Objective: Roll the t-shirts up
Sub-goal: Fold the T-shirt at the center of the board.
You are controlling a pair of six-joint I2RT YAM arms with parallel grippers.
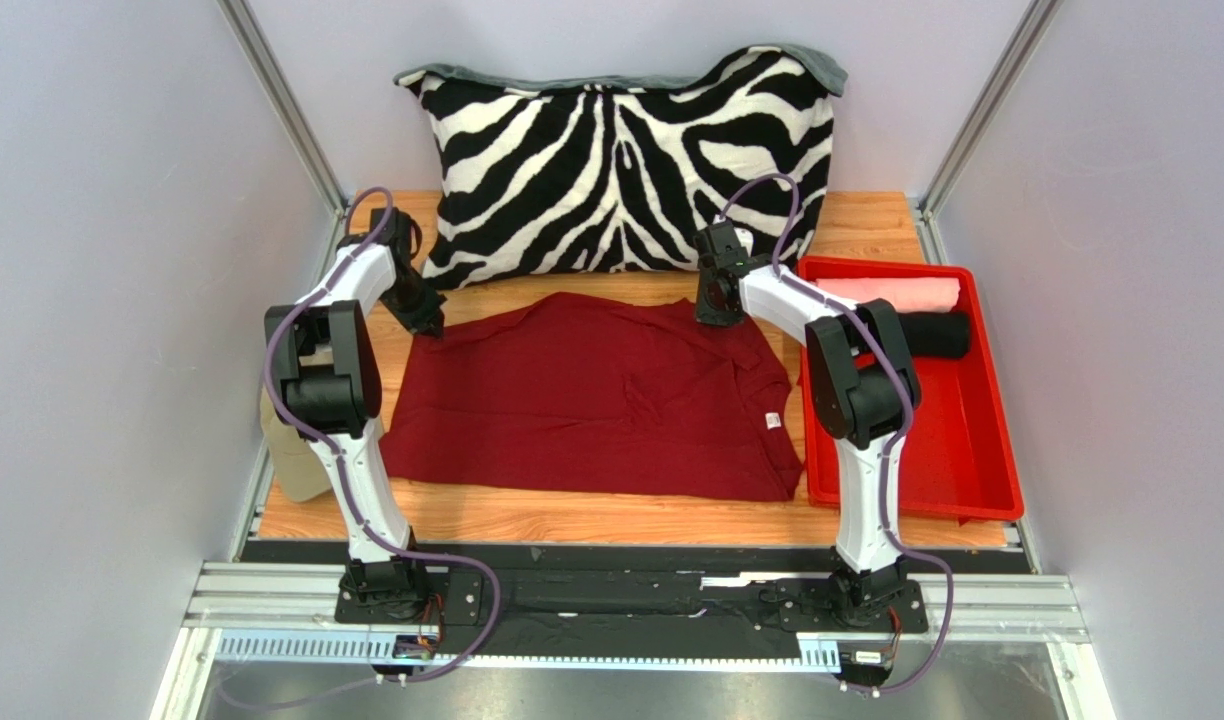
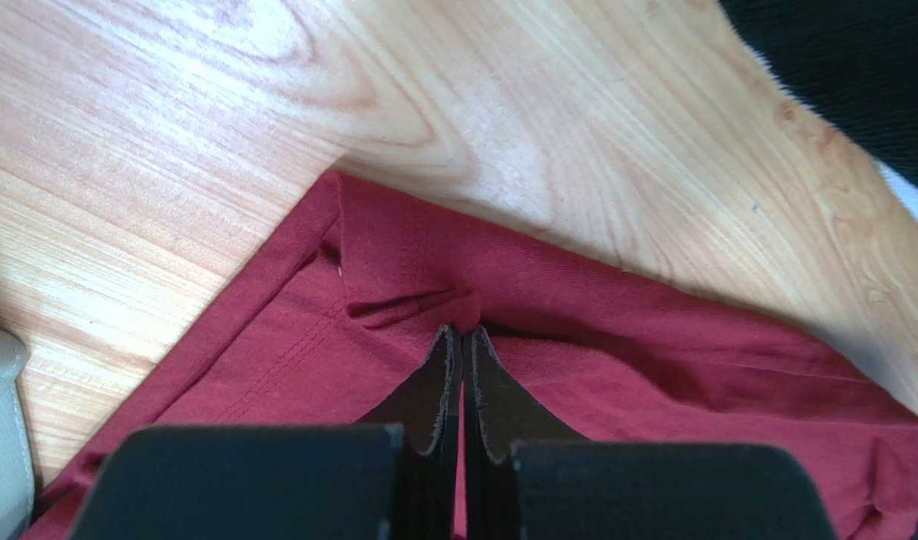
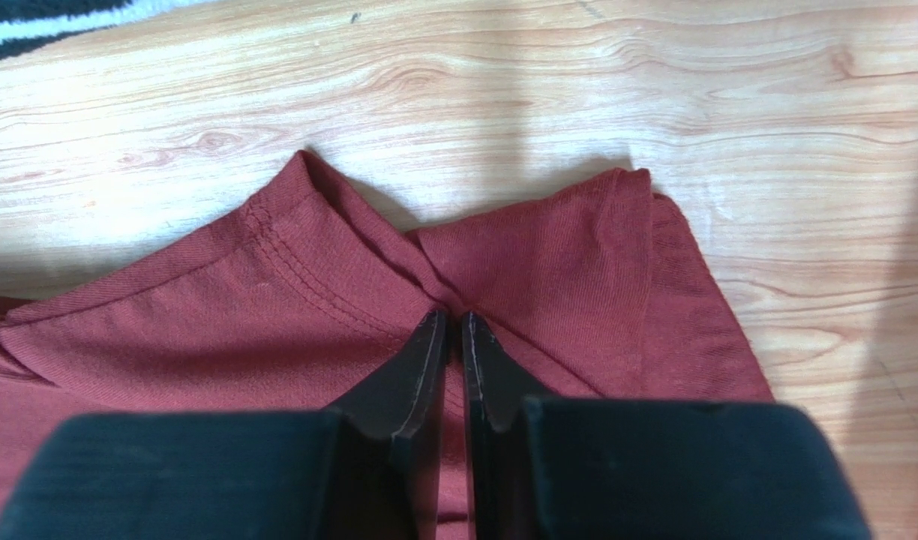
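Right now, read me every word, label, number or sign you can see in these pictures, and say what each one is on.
No text can be read in any view.
Small white tag on the maroon t-shirt: too small to read.
Zebra-striped pillow: pattern only, no lettering.
Red tray: no marking visible.

Off-task stock on my feed:
- Pillow [image 1: 626, 165]: large, zebra-striped, propped at the far edge of the desk [image 1: 573, 513] against the pale back wall.
- Desk: light wood grain.
- Tray [image 1: 964, 450]: red plastic, on the desk's right side.
- Tan item [image 1: 291, 450]: at the desk's near-left edge, partly hidden; I cannot tell what it is.
- Metal rail [image 1: 1024, 608]: along the near edge.
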